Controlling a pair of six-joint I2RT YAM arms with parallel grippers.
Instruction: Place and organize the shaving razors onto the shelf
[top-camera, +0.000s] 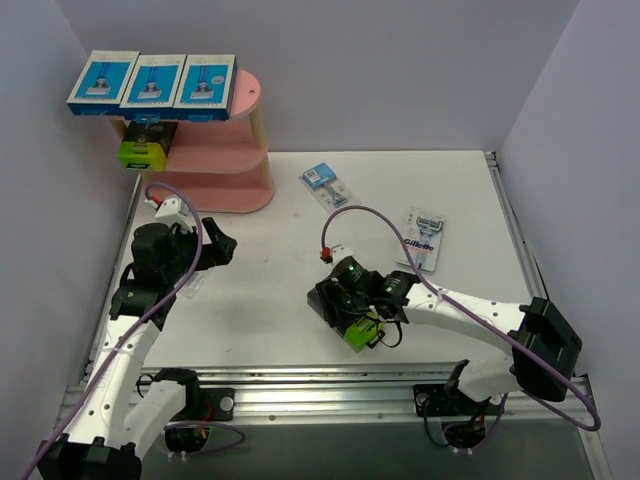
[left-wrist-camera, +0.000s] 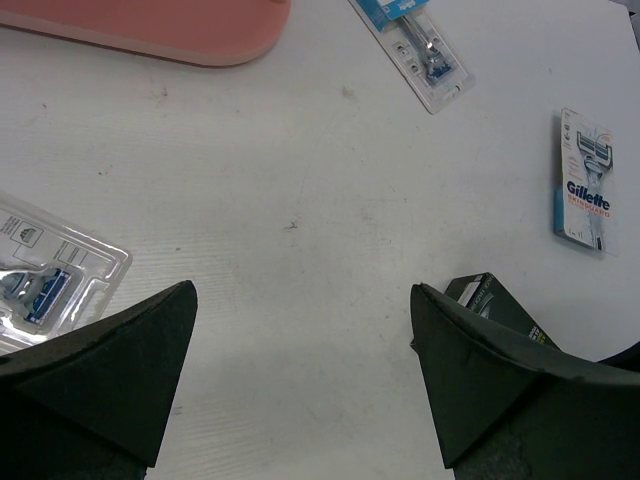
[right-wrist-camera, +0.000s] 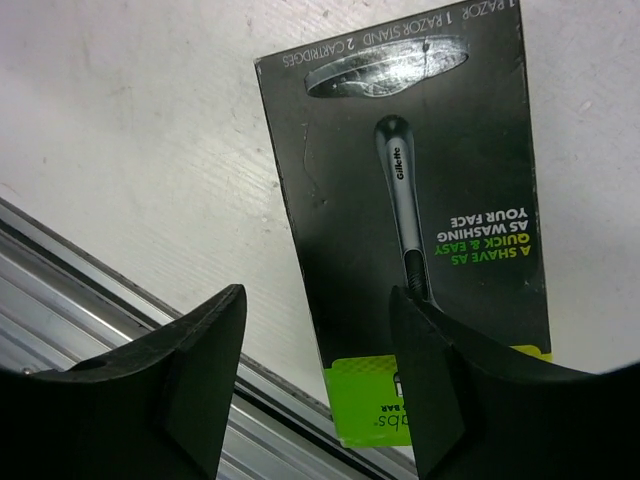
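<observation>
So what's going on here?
Razor packs are being shelved. Three blue-and-white boxes and one black box sit on the pink shelf. The right gripper, jaws apart, is over a second black box on the table; the left gripper is open near a clear blister pack. A blue-card pack and a Gillette pack lie loose.

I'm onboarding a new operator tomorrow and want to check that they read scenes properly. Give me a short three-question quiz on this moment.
1. True or false: three blue-and-white boxes sit side by side on the top tier of the pink shelf.
2. What lies beneath the right gripper? A: a black box with a lime-green end. B: a toothbrush. C: a sponge.
3. Short answer: how do the jaws of the left gripper stand, and is anything between them?
Key: 1 true. 2 A. 3 wide open, with only bare table between them.
</observation>
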